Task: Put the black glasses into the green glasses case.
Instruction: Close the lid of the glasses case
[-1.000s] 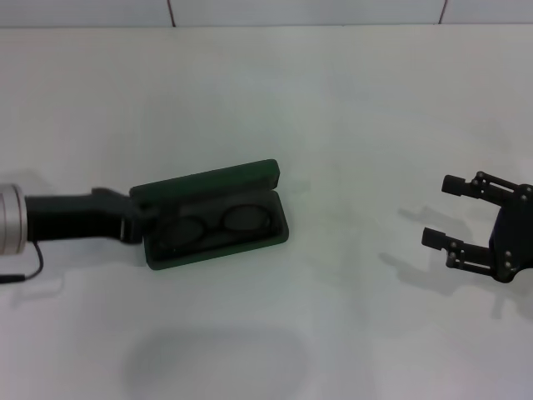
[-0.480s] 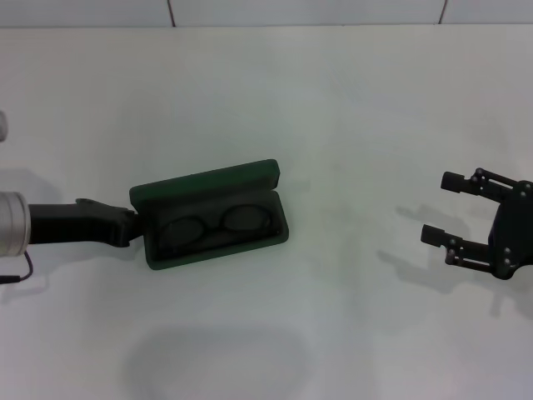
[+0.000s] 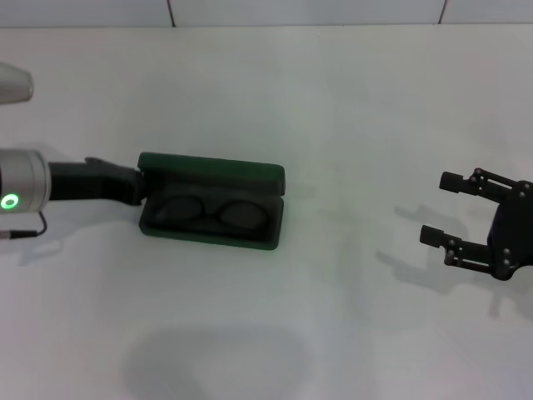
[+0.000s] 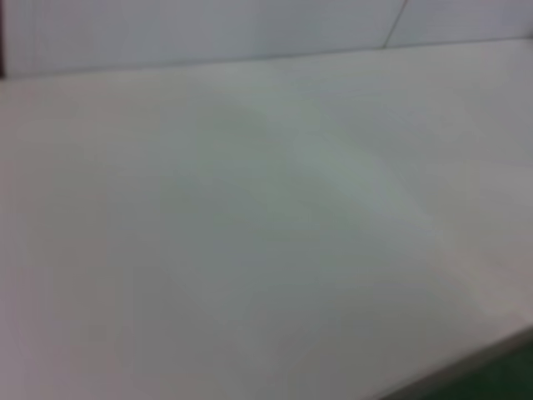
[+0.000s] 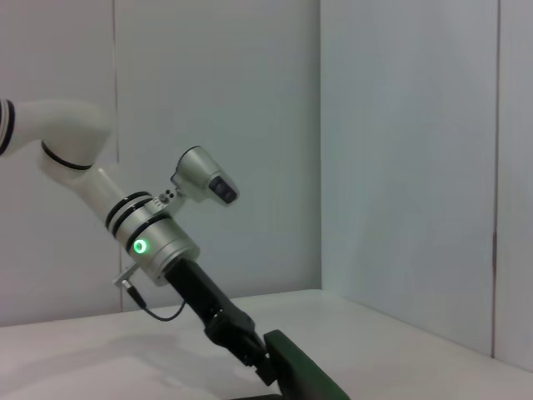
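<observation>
A: Nearest first — what's the right gripper [image 3: 444, 210] doing?

B: Parked well off to the right above the table [image 3: 350, 333], its 2 fingers spread apart, holding nothing.

A: And farther back?

B: The case [image 3: 212, 200] lies open, lid upright along its far edge. The glasses [image 3: 206, 213] sit inside on the lining, both lenses side by side. So the placing looks done.

A: The left gripper [image 3: 137, 185]?

B: At the case's left end, touching it or nearly so. Its fingers are nearly together. Its wrist view shows only bare table and a sliver of green.

A: What could go wrong?

B: If that gripper pulls away while hooked on the rim, it could drag or tip the case. A nudge on the lid could also drop it onto a temple arm lying proud of the tray.
</observation>
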You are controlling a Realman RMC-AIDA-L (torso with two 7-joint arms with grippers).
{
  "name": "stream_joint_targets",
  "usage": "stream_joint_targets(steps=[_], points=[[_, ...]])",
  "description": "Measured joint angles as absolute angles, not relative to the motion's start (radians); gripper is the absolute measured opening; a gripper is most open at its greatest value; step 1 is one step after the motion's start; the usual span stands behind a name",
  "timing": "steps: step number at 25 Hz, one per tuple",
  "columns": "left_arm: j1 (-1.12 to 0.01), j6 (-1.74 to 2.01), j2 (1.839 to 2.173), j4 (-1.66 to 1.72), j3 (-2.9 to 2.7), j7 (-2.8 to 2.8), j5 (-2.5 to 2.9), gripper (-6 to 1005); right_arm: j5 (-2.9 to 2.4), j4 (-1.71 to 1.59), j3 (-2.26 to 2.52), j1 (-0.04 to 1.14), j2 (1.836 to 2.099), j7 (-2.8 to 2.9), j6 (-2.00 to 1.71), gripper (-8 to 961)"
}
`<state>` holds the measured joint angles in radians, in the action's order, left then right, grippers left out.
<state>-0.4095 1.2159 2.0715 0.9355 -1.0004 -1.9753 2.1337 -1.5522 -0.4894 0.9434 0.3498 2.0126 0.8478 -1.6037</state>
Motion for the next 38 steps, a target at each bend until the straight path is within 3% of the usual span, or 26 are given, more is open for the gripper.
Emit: stream_joint_targets(steps=[12,22,25,29,34,38], points=[[-0.443,1.177,2.067,0.915,-0.999,-1.974,2.132,48,-1.552,-0.489,0.943,0.350,2.013,0.846,-1.605,752],[-0.391,1.480,2.051,0.921,-0.869,-1.920,1.951,49,-1.552,-0.489,0.928,0.348,2.011,0.845,-1.605,752],[-0.390,1.487,2.061,0.924,-0.843,-1.914,1.878,50,-1.552,-0.488,0.923,0.349,2.011,0.845,-1.605,752],[-0.409,1.355,2.089,0.929,-0.863,-1.919,1.849,50,-1.552,-0.486,0.922,0.356,2.013,0.845,-1.603,752],[-0.426,1.062,2.097,0.938,-1.066,-2.046,1.839,51,-1.552,-0.480,0.922,0.362,2.014,0.845,-1.600,752],[-0.373,0.801,2.096,1.046,-1.321,-2.211,1.894,51,-1.552,-0.481,0.920,0.358,2.014,0.845,-1.602,752]])
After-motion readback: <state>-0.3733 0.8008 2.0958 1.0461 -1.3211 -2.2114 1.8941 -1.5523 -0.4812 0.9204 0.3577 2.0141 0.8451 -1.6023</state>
